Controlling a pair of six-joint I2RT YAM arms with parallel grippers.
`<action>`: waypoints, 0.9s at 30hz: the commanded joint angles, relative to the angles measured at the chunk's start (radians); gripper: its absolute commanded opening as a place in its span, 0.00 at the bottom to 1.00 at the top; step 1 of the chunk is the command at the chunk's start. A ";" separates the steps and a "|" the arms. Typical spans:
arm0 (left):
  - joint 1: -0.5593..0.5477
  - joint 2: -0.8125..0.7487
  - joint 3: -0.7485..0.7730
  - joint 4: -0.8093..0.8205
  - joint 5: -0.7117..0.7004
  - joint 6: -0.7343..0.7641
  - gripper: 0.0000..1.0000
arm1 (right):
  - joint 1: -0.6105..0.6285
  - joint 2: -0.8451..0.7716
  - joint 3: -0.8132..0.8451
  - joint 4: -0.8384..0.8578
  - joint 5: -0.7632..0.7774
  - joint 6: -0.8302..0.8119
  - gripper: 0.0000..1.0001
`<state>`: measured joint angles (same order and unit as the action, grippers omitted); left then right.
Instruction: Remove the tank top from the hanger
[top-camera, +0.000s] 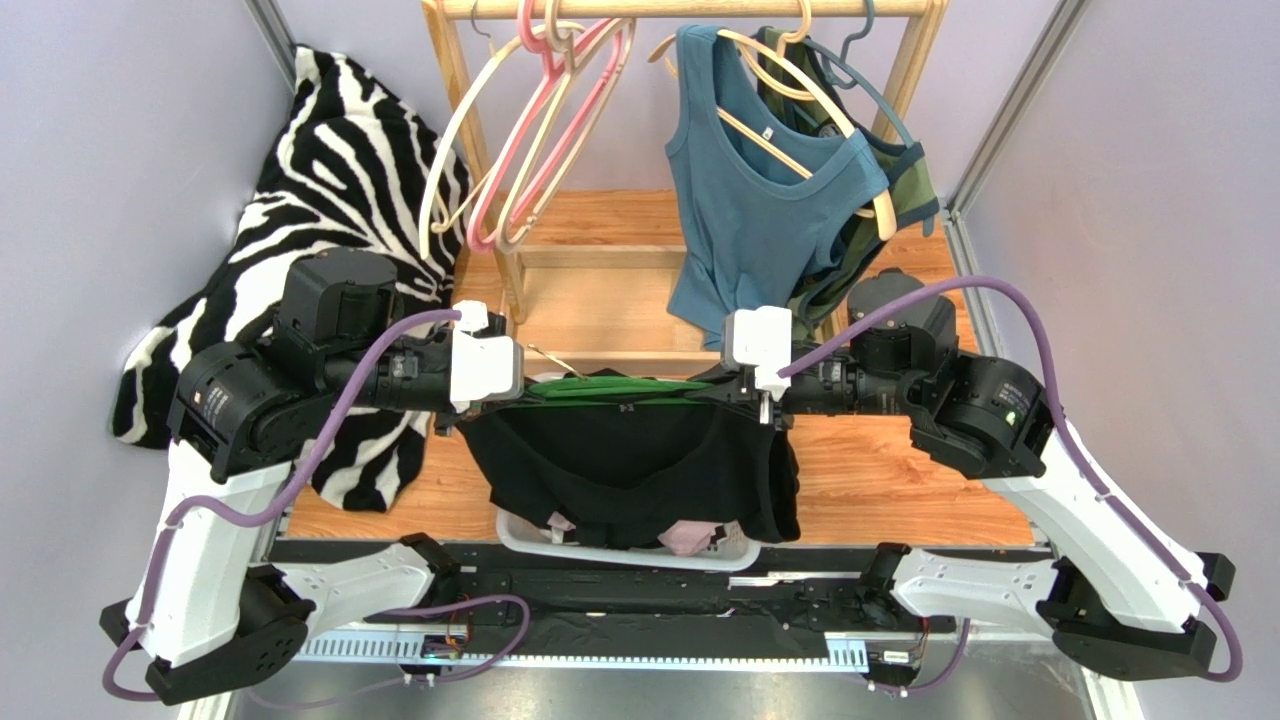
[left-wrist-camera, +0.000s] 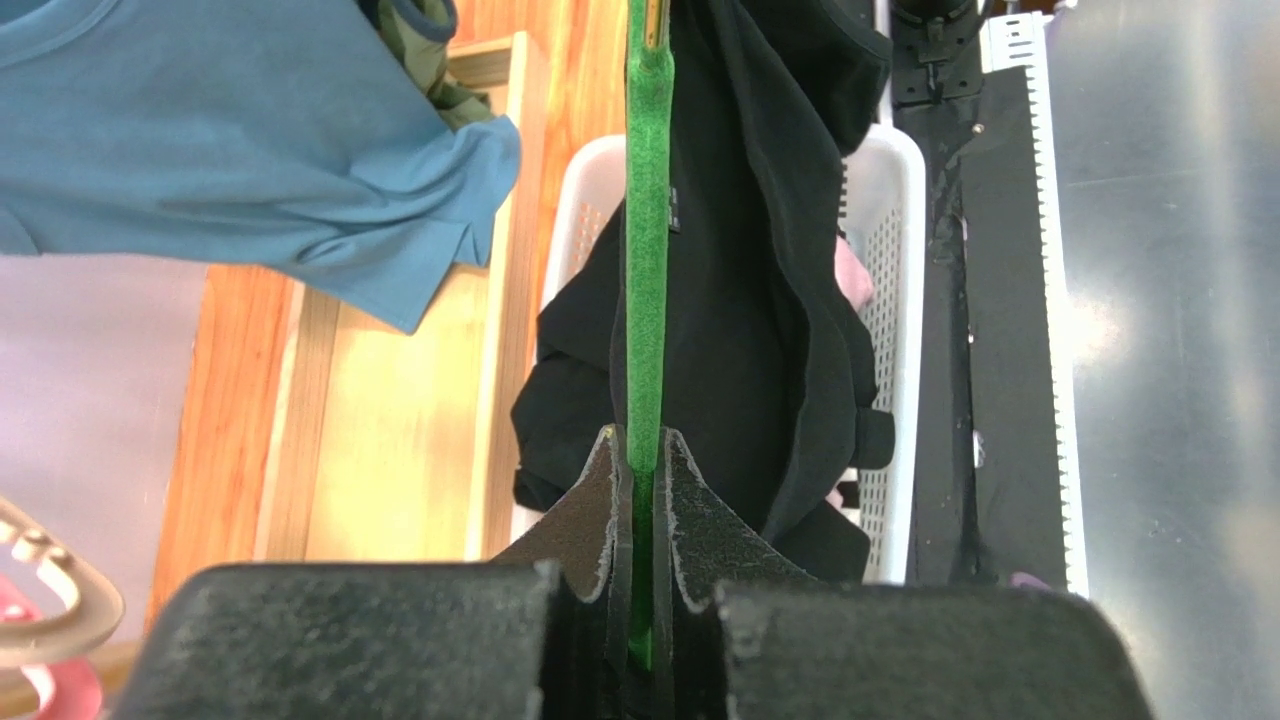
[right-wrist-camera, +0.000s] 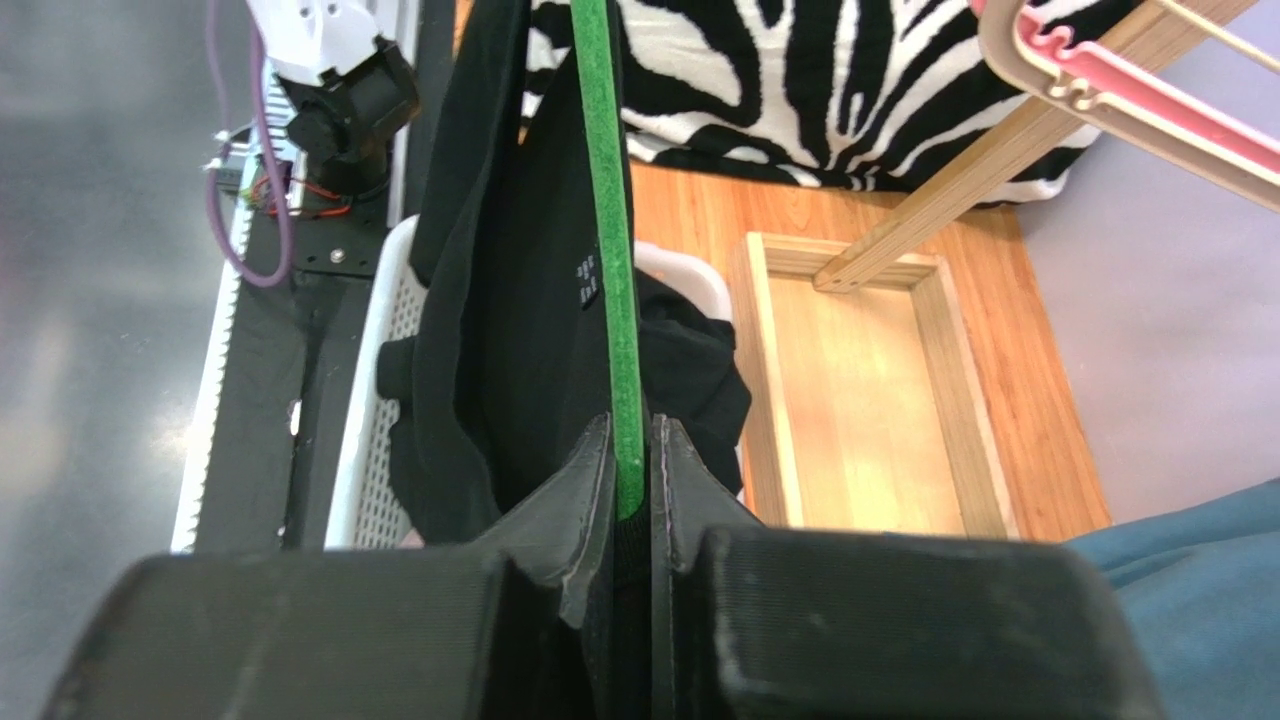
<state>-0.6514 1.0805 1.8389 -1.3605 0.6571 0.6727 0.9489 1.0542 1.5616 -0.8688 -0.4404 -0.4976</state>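
Tank top (top-camera: 631, 465), black, hangs on a green hanger (top-camera: 616, 390) that is held in the air between the two arms, over a white basket (top-camera: 519, 528) at the near middle of the scene. From above, the hanger's long axis runs left to right. The left end effector (top-camera: 519, 390) has its left tip and the right end effector (top-camera: 739, 387) its right tip. The cloth falls from that bar with its hem towards the basket, and its lower right corner sags lower.

The left wrist view shows the left end effector (left-wrist-camera: 642, 450) closed tight, with the hanger (left-wrist-camera: 648, 225) pinched edge-on between its jaws. The tank top (left-wrist-camera: 751, 300) bunches in loose folds on the basket (left-wrist-camera: 887, 225) side of the bar.

The right wrist view shows the same from the other end. The right end effector (right-wrist-camera: 631, 435) holds the hanger (right-wrist-camera: 609, 225) edge-on between its jaws. The tank top (right-wrist-camera: 511, 300) droops beside it towards the basket (right-wrist-camera: 368, 405).

I judge the garment light, limp and easily stretched, so it will follow any pull and hold no shape. The hanger looks stiff, thin and felt-like, so the cloth is likely to cling to it rather than slide. The best hold is probably a shoulder strap close to the bar, lifted out over the hanger's tip. That would need one end let go first.
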 joint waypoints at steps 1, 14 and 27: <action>-0.007 -0.013 -0.003 -0.068 0.001 -0.051 0.00 | 0.008 -0.058 -0.054 0.246 0.106 0.034 0.26; -0.007 -0.044 -0.030 0.018 -0.171 -0.128 0.00 | 0.008 -0.318 -0.210 0.311 0.529 0.227 1.00; -0.005 -0.025 0.023 0.031 -0.189 -0.144 0.00 | 0.010 -0.496 -0.592 0.323 0.413 0.602 0.79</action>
<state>-0.6548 1.0534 1.8107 -1.3743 0.4709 0.5507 0.9546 0.5888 1.0363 -0.5930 0.0113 -0.0429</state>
